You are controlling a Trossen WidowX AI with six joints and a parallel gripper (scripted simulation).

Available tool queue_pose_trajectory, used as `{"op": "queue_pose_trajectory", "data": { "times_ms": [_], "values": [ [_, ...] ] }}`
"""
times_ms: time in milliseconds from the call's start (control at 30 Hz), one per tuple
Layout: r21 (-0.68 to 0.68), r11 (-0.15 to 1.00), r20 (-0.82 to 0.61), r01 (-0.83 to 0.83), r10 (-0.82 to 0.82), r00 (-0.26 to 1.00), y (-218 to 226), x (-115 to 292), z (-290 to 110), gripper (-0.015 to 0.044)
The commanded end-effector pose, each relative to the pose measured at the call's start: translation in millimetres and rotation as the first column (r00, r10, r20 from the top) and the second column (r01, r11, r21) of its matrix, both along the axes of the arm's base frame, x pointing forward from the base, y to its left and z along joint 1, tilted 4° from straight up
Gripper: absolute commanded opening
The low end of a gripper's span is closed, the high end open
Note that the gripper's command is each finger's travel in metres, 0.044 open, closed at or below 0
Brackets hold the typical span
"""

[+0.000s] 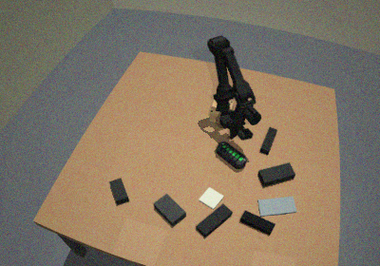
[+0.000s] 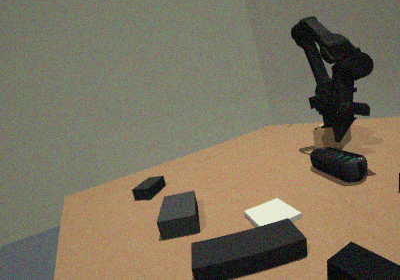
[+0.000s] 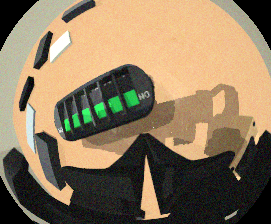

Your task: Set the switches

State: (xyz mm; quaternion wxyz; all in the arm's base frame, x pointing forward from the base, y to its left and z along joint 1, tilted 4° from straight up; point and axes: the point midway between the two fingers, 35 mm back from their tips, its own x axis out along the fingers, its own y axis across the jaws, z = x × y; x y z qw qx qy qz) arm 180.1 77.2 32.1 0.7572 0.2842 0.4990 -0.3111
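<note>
The dark grey controller unit [image 1: 231,159] [image 2: 339,163] [image 3: 106,104] sits flat on its base on the orange bench [image 1: 157,104], right of centre. Its six rocker switches run in a row along the top, each with a green end showing; I cannot tell which ends are pressed down. The label underneath is hidden. My gripper [image 1: 243,133] [image 2: 341,136] [image 3: 144,137] is shut and empty. It hangs a little above the bench just behind the unit, on the arm's side, and is not touching it.
Several dark blocks lie around the unit: one [image 1: 269,141] and another [image 1: 276,174] to its right, others along the front [image 1: 119,191] [image 1: 169,209] [image 1: 214,219] [image 1: 256,221]. A white tile [image 1: 211,198] [image 2: 272,212] and a pale grey plate [image 1: 276,206] lie in front.
</note>
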Motion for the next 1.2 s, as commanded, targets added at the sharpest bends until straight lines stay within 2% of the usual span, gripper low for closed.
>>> {"op": "queue_pose_trajectory", "data": {
  "times_ms": [0,167,233,600,1167],
  "values": [
    [0.154,0.902,0.058,0.404,-0.416,0.907,0,1,1,0.0],
    [0.284,0.691,0.05,0.665,-0.703,0.709,0,1,1,0.0],
    [0.317,0.618,0.04,0.719,-0.766,0.641,0,1,1,0.0],
    [0.323,0.604,0.037,0.729,-0.777,0.628,0,2,0,0.0],
    [0.374,0.468,0.013,0.8,-0.866,0.501,1,5,-27,0.0]
  ]
}}
